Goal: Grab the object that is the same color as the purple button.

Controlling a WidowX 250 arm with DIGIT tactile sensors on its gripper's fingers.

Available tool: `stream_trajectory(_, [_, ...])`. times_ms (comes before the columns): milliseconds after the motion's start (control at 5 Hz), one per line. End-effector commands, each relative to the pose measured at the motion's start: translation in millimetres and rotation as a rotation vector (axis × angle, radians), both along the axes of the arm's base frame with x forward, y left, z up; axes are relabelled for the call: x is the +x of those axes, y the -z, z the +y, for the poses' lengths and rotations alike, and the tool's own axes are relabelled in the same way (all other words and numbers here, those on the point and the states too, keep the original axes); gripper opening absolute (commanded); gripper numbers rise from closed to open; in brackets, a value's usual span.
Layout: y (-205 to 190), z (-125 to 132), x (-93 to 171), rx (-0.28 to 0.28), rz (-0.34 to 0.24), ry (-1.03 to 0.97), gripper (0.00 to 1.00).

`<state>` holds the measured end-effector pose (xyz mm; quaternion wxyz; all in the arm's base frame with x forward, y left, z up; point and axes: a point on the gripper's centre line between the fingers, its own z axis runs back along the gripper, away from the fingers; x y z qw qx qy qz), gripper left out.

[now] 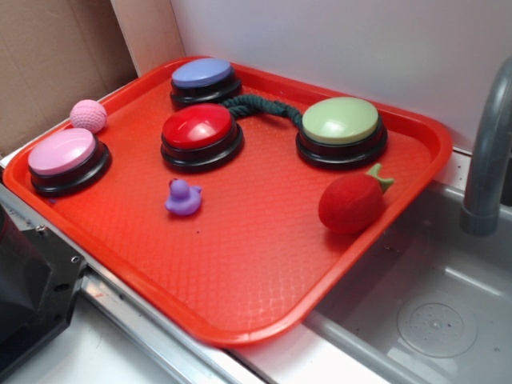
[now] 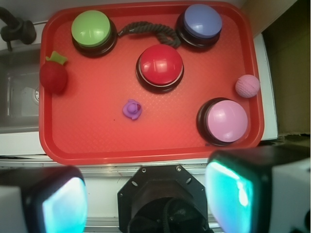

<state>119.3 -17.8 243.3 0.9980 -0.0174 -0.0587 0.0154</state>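
- Nothing was grabbed yet: the purple rubber duck [image 2: 132, 109] sat loose on the red tray [image 2: 97, 141], at seven o'clock from the red button [image 2: 160, 65].
- The hand [image 2: 146, 199] hung wide open and empty off the tray's near edge, well apart from the duck.
- The purple button [image 2: 202, 22] marked the colour; approach and grasp remained.

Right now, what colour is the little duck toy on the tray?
Purple; the duck shows best in the exterior view, matching the purple button.
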Motion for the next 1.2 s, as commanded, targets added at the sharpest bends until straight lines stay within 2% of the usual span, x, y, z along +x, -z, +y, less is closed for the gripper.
stream_trajectory(0, [0.0,0.0,0.0,0.0,0.0,0.0,1.0])
stream_trajectory(200, [50.0,22.8,15.6,-0.01,0.07,-0.065,1.0])
stream_trajectory(600, [134.5,9.3,52.2,0.002,0.04,-0.062,1.0])
stream_trajectory(1000, [183.0,8.0,54.3,0.032,0.051,0.001,1.0])
